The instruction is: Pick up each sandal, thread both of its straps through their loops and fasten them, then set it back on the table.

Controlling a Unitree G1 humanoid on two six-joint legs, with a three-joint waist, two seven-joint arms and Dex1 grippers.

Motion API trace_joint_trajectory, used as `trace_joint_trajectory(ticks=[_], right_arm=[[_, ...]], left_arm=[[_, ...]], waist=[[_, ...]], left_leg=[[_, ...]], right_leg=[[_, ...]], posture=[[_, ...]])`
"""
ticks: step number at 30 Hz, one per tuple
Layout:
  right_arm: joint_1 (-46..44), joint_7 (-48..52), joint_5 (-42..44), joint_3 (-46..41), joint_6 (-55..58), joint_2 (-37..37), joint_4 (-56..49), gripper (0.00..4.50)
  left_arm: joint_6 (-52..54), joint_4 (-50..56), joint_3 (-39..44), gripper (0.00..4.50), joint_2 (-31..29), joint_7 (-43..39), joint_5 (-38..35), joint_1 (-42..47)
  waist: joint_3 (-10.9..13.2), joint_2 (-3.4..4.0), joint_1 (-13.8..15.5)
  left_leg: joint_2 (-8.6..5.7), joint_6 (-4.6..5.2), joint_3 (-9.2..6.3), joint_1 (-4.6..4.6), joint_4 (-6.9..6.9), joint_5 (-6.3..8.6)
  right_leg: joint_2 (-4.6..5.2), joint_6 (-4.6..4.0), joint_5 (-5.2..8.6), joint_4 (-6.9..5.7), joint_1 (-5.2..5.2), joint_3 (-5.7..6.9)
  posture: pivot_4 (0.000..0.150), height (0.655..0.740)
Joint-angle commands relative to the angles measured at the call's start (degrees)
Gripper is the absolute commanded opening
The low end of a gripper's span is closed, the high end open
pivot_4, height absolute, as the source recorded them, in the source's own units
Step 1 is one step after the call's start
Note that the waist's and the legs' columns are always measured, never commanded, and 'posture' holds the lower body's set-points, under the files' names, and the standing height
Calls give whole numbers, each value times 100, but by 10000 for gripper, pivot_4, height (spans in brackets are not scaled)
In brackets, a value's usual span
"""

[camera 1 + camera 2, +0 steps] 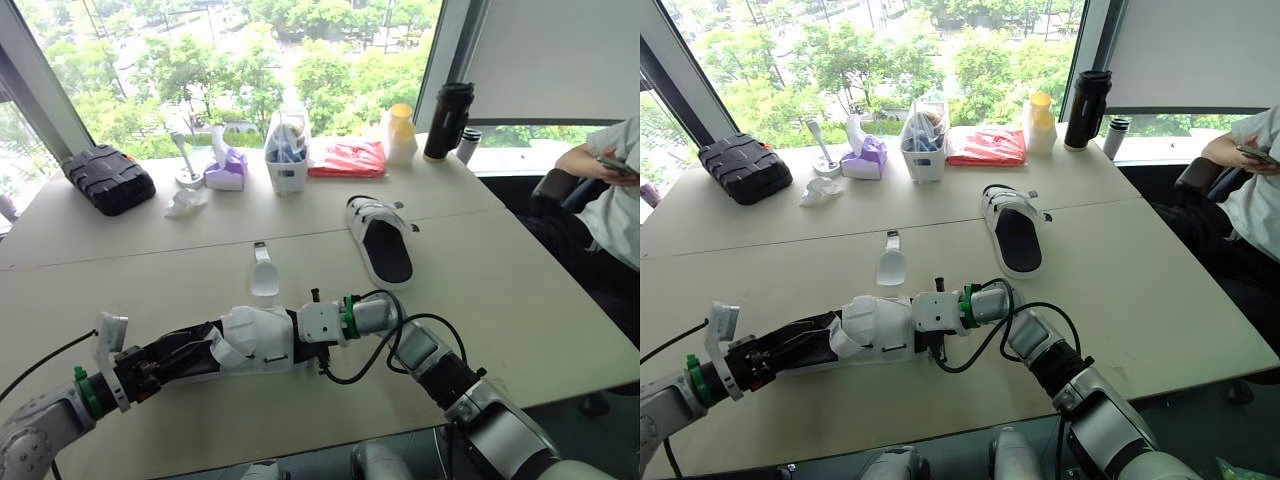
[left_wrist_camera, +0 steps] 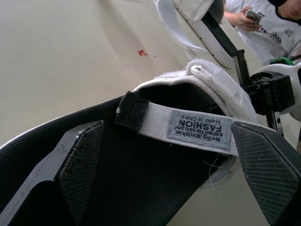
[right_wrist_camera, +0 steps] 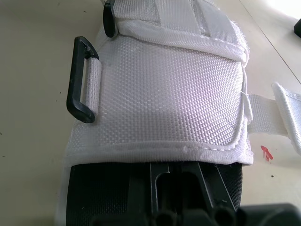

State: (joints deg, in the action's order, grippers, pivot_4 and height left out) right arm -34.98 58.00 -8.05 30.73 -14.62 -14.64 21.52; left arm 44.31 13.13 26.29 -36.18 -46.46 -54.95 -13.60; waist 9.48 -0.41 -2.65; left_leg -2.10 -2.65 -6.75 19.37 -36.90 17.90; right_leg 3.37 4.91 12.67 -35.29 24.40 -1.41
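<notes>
One white sandal [image 1: 245, 342] with a black footbed lies low over the near part of the table [image 1: 520, 290], between my two grippers. My right gripper [image 1: 298, 346] is shut on its toe end, under the broad white strap [image 3: 169, 89]. A black loop [image 3: 82, 87] sticks out at that strap's side. A loose strap [image 1: 262, 272] trails away across the table. My left gripper [image 2: 167, 127] is at the heel end with its pads [image 2: 80, 160] wide apart and bare, the labelled strap [image 2: 197, 127] just beyond them. The second sandal [image 1: 380, 240] rests farther back, sole down.
Along the window edge stand a black case [image 1: 108, 178], a purple tissue pack [image 1: 226, 168], a clear tub [image 1: 287, 150], a red bag [image 1: 348, 158], a yellow-lidded bottle [image 1: 400, 135] and a black tumbler [image 1: 447, 120]. A person [image 1: 610, 190] sits at the far right.
</notes>
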Motion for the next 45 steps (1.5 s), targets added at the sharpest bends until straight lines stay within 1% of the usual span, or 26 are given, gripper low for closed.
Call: trace_joint_trajectory(ticks=[1,4,7,11,13,20,27,30,36,45], right_arm=[[135,12,-283,190,105,-61,291,0],[156,10,-284,194,107,-67,270,0],[165,8,-285,198,110,-63,260,0],[160,-1,-292,204,102,-54,269,0],[144,-3,-288,199,107,-42,281,0],[127,-9,-295,196,102,-39,298,0],[130,-38,-309,184,119,-41,292,0],[136,-51,-311,172,137,-53,274,0],[168,-66,-311,161,151,-82,240,0],[129,-78,-314,175,132,-41,286,0]], left_arm=[[694,162,553,44520,210,516,-1180,-140],[1013,92,738,44520,294,851,-1701,-213],[1389,-274,1018,44520,435,1385,-2674,-275],[1609,-470,1106,44520,454,1940,-3471,-353],[1687,-569,1038,44520,483,2298,-3987,-373],[1676,-619,395,44520,670,3275,-5120,-411],[1487,-650,-193,44520,750,4082,-5776,-191],[1484,-624,-152,44520,865,4261,-5805,-46],[1591,-534,-57,44520,921,4436,-5805,-37],[1196,-463,-50,44520,1120,4806,-5805,190]], waist=[[0,0,-4],[0,-2,6],[0,-1,1],[0,-2,3],[0,-2,3],[-1,-1,6],[-3,-1,11],[-4,0,12],[-5,-1,11],[-5,-1,15]], left_leg=[[1,0,-3,0,0,0],[2,0,-13,0,0,0],[1,0,-13,0,0,0],[1,0,-15,0,0,0],[0,0,-15,-1,0,0],[-1,-1,-15,-2,0,1],[-4,-2,-14,-3,-1,0],[-5,-2,-13,-4,0,0],[-7,-2,-10,-3,-1,0],[-7,-4,-6,-3,-1,-1]], right_leg=[[1,0,0,0,0,0],[3,2,0,0,1,1],[3,2,0,0,0,1],[3,2,0,0,0,2],[4,2,0,1,0,1],[7,2,0,1,-1,0],[7,2,1,2,-4,0],[6,1,1,2,-5,0],[5,1,1,2,-5,0],[5,1,1,3,-6,0]], posture=[[1500,7400],[1500,7400],[1500,7400],[1500,7400],[1500,7400],[1500,7400],[1500,7400],[1500,7400],[1500,7400],[1500,7400]])
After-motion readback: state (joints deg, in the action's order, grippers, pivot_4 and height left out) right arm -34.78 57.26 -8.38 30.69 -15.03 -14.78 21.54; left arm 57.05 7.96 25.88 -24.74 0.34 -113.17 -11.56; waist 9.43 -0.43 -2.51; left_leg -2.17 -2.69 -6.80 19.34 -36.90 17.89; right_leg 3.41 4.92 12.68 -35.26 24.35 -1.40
